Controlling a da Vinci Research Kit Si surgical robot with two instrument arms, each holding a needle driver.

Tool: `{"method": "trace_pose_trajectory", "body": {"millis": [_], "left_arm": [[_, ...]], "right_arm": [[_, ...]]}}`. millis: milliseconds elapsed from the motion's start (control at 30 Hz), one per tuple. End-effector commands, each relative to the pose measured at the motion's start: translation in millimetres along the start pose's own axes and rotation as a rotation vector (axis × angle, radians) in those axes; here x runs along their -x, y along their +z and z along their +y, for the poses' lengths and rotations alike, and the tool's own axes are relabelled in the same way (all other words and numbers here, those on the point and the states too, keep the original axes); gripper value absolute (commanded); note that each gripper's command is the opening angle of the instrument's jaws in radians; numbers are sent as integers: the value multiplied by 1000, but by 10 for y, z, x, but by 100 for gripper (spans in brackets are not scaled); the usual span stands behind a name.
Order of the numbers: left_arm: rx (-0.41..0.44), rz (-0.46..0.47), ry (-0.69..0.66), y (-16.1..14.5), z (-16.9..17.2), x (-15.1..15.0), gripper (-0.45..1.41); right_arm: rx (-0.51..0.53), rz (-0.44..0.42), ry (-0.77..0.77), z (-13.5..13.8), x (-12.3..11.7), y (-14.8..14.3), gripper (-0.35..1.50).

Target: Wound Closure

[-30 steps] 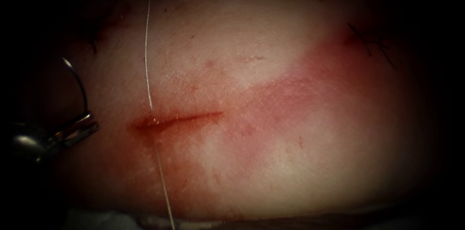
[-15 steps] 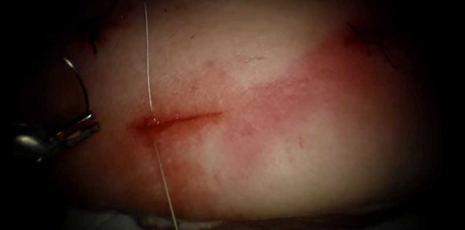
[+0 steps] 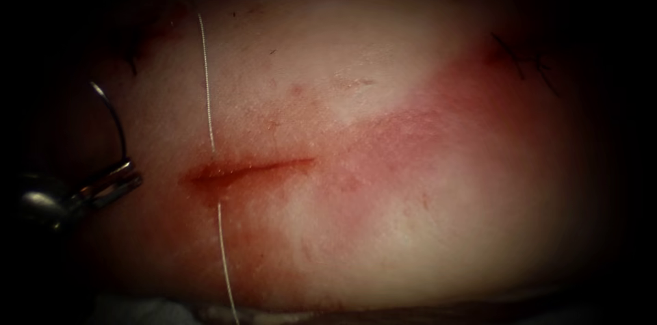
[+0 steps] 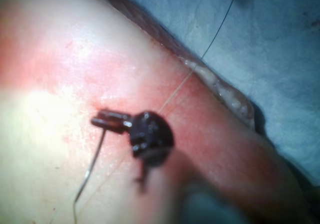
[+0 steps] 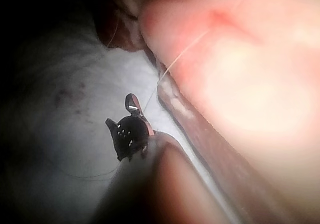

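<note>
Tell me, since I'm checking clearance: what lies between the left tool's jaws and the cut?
In the endoscope view, bare tissue lies between the left tool, shut on the needle, and the cut. The thread crosses at the cut's left end.

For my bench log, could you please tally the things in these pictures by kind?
Grippers: 2, left gripper shut on the needle's end, right gripper at the thread
Needle: 1, outside the tissue
Thread: 1
Tissue: 1
Cut: 1
Total: 6
</note>
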Motion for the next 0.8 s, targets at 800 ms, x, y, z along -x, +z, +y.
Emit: {"method": "trace_pose_trajectory", "body": {"millis": [800], "left_arm": [[6,3,-2,4,8,2,-45]], "right_arm": [[103,-11,-268,222,203,197,141]]}}
